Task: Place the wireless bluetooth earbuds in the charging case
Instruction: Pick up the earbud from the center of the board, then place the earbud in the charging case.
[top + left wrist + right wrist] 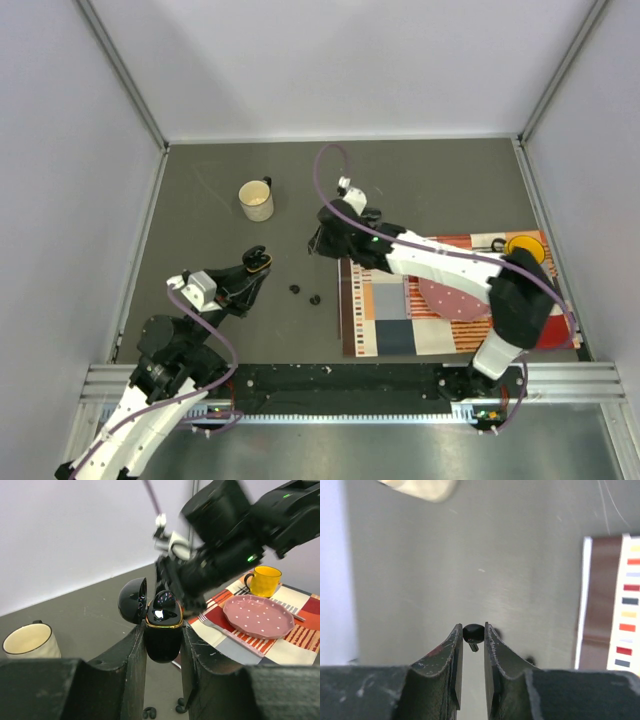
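Right gripper [470, 629] has its jaws pinching one earbud [473, 632], rounded head between the pads, stem poking down and clear of the table [530, 555]. Left gripper [162, 641] is clamped on the charging case [161, 617], holding it upright off the table left of centre. The lid [133, 600] is swung open to the case's left-far side. A glossy rounded shape sits on top of the case body. It's probably a bud already seated, but I can't confirm from the left wrist view. Two loose earbuds [295, 289] lie on the table between the arms, just near-right of the case. The right gripper sits right of and a bit beyond the case, near but apart. The step in hand is bringing the pinched bud over and seating it. I'd freeze the left arm and do all the motion with the right. I'd come in from the right side so I stay off the open lid, then line up over the free well with the stem pointing into it. I'd descend slowly and straight and only spread the jaws once the bud is down in the well. The grip is shallow, so no fast wrist rotation. Main risk is nudging the case in the left jaws or knocking the lid.
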